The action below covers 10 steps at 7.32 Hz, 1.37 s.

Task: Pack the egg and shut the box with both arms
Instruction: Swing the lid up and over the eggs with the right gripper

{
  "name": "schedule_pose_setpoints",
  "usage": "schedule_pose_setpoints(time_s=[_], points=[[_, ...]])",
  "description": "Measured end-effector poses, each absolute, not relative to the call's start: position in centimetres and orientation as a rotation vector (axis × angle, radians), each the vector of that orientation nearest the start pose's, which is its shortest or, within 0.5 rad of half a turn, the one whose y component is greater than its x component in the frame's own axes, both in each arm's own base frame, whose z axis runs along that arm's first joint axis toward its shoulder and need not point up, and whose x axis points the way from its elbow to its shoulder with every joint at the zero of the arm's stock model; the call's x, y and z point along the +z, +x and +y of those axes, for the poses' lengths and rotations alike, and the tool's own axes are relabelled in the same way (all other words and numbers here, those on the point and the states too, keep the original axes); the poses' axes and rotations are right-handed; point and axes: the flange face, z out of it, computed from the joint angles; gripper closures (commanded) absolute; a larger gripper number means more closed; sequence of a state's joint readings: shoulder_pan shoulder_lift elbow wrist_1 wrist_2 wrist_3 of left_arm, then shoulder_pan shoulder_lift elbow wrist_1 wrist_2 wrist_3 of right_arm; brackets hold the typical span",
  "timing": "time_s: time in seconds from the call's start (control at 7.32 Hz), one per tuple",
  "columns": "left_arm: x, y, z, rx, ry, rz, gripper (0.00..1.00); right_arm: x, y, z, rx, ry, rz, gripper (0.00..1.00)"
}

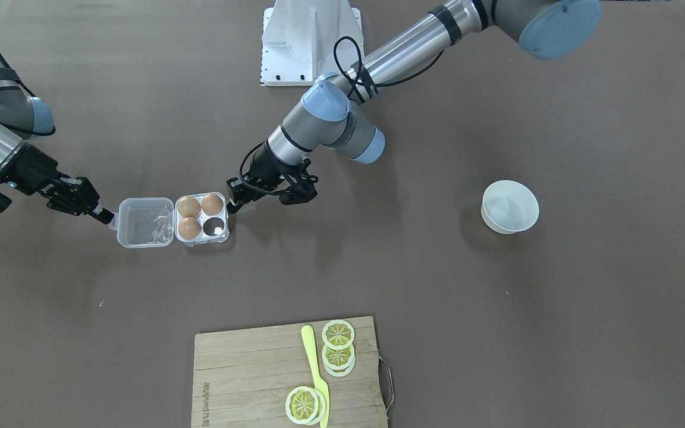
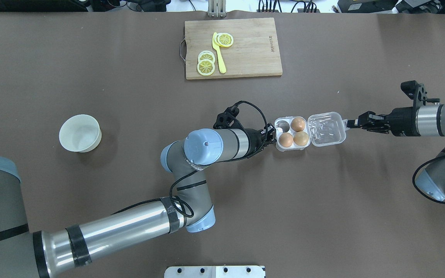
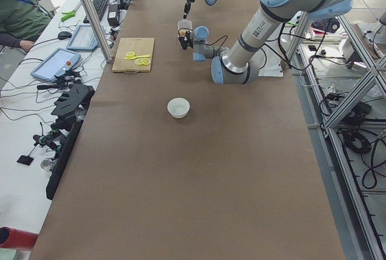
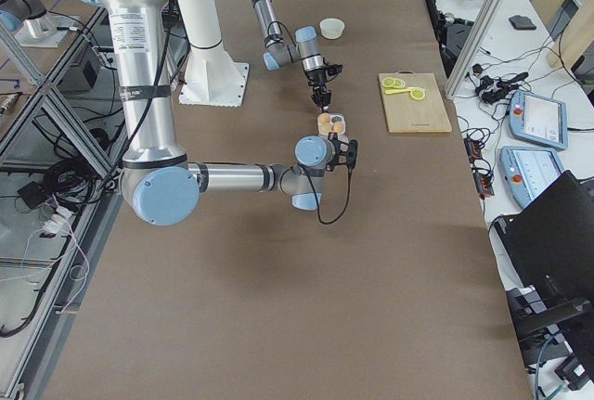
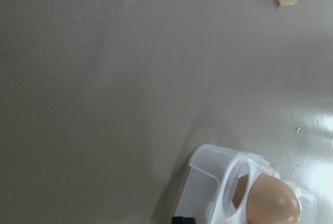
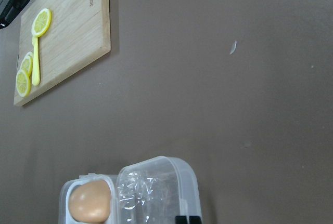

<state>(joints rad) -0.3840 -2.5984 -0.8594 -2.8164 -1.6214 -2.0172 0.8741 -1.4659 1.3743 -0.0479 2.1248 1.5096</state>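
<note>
The clear box (image 2: pixel 279 147) lies open on the table, its lid (image 2: pixel 326 129) flat on the right. Three eggs sit in its cups and one cup (image 2: pixel 282 125) is empty. The egg (image 2: pixel 286 139), slightly pinker, is in the near-left cup, also seen in the front view (image 1: pixel 212 204). My left gripper (image 2: pixel 273 135) is low at the box's left edge, shut on its rim; one fingertip (image 5: pixel 179 219) shows in the left wrist view. My right gripper (image 2: pixel 350 124) is shut on the lid's tab (image 1: pixel 112 223).
A white bowl (image 2: pixel 80 133) stands empty at the far left. A wooden cutting board (image 2: pixel 253 46) with lemon slices (image 2: pixel 206 66) and a yellow knife (image 2: pixel 218 54) lies at the table's far edge. The white pedestal base (image 1: pixel 310 41) is behind the arms.
</note>
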Motion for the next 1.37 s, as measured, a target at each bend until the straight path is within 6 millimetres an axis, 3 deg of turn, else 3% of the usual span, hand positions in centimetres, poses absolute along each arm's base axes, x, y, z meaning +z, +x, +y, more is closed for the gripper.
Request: schedule_pose_setpoints(time_s=[0.41,0.96,1.37], points=[[16.1,72.8,-43.2,-0.611,-0.091,1.592,1.00,52.3,-27.8,-46.4,0.271,0.224,-1.446,1.00],[16.1,73.0,-42.8,-0.607,-0.095,1.593,1.00,47.4,-28.0,-46.8,0.290,0.193,-1.411,1.00],[16.1,73.0,-42.8,-0.606,-0.096,1.594,1.00,44.9,-28.1,-46.7,0.300,0.180,-1.394,1.00]])
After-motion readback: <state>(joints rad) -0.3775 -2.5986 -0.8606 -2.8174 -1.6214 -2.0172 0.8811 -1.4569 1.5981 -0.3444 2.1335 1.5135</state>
